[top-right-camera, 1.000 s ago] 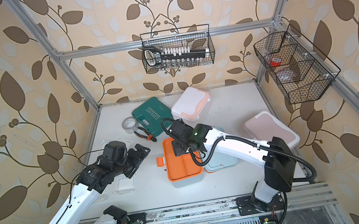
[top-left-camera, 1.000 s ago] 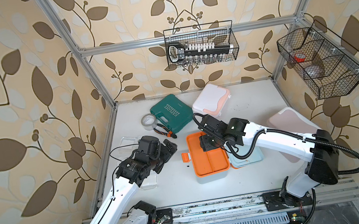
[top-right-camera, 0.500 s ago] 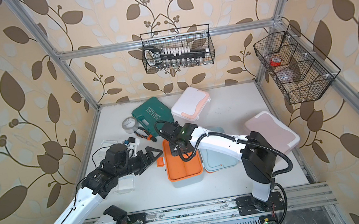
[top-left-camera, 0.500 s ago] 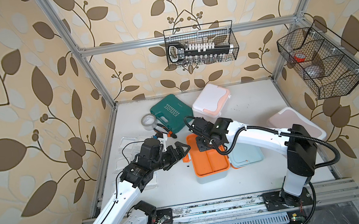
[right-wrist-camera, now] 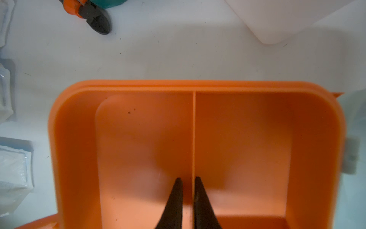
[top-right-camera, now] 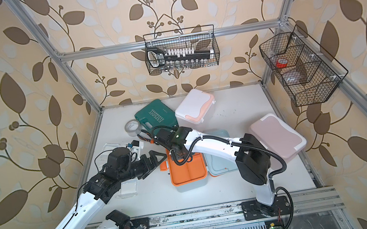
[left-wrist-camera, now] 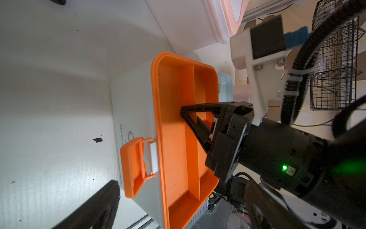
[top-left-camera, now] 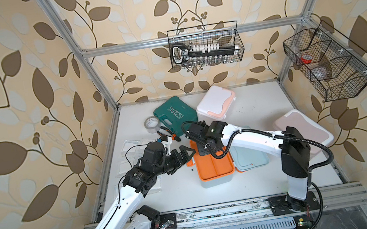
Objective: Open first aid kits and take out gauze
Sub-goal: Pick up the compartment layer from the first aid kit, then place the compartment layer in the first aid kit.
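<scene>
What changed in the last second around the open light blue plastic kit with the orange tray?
The right gripper shut its jaws on the centre divider of the orange plastic tray. The left gripper, jaws open, advanced toward the tray's latch side. The light blue plastic kit, the tray and the clear square gauze packets stayed put.

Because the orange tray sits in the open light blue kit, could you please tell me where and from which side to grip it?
Grip the orange tray by its thin upright divider, coming straight down from above with one jaw in each compartment. Its rim rests on the light blue kit, probably offering little to pinch. The right gripper is shut on the divider this way.
</scene>
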{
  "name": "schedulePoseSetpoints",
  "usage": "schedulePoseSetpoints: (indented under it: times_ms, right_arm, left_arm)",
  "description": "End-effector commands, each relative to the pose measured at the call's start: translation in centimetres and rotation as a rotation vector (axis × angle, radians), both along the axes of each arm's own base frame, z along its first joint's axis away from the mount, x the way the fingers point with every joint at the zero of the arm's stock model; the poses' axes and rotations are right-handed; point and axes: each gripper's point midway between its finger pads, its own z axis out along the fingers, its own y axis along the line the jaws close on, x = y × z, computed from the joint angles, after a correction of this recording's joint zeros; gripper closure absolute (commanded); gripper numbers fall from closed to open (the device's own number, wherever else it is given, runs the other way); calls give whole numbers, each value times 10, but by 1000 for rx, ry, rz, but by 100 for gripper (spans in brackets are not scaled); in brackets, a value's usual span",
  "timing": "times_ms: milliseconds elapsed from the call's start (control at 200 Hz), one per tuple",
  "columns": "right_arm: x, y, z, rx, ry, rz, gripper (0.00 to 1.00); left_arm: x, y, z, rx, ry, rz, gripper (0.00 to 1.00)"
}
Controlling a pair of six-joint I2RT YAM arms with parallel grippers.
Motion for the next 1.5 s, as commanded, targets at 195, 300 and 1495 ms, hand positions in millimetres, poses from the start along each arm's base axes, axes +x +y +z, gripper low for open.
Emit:
schedulePoseSetpoints:
  times_ms: [195, 300, 1495]
  right_arm:
    - [-1, -5, 6, -91, -14, -62, 100]
    - [2, -6, 18, -101, -49, -72, 100]
    - [0, -117, 199, 377, -512, -41, 100]
  left_arm:
    - [-8, -8, 8, -31, -56, -50, 1]
    - [-9, -5, 10, -24, -63, -40, 1]
    - [-19, 1, 128, -137, -468, -77, 1]
